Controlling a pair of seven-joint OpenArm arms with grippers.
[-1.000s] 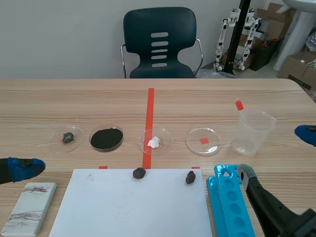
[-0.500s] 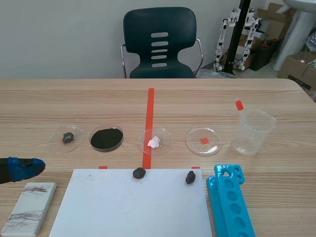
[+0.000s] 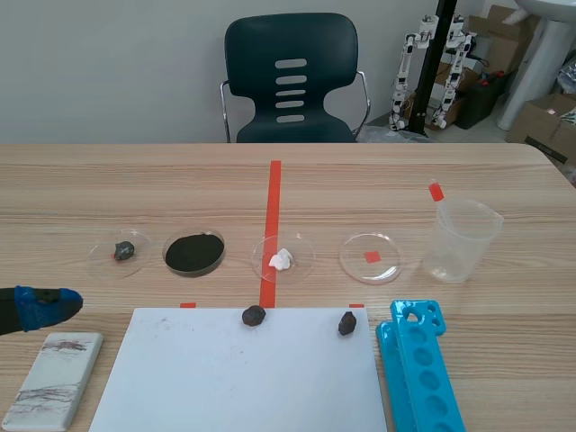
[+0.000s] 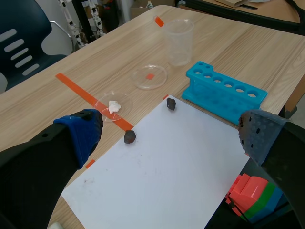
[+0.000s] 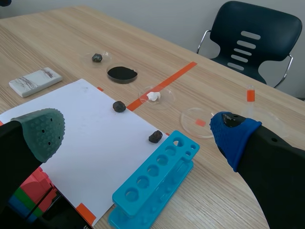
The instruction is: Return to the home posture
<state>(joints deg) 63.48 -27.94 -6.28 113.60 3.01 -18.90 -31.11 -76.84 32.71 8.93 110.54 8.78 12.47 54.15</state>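
My left gripper (image 4: pixel 171 132) is open and holds nothing; it hangs high over the near left of the table, above the white sheet (image 4: pixel 157 167). In the scene view only its blue pad (image 3: pixel 43 306) shows at the left edge. My right gripper (image 5: pixel 139 131) is also open and holds nothing, raised above the near right side over the sheet (image 5: pixel 90 124) and the blue tube rack (image 5: pixel 155 183). The right arm is outside the scene view.
Two dark lumps (image 3: pixel 254 315) (image 3: pixel 347 323) lie on the sheet's far edge. Behind them stand several petri dishes (image 3: pixel 193 253) (image 3: pixel 370 256), one with a white lump (image 3: pixel 281 259), and a clear beaker (image 3: pixel 462 241). A grey-white block (image 3: pixel 54 378) lies near left; the tube rack (image 3: pixel 418 369) near right.
The right arm, seen at the lower right one second ago, has drawn back out of the scene view. The left gripper has not moved.
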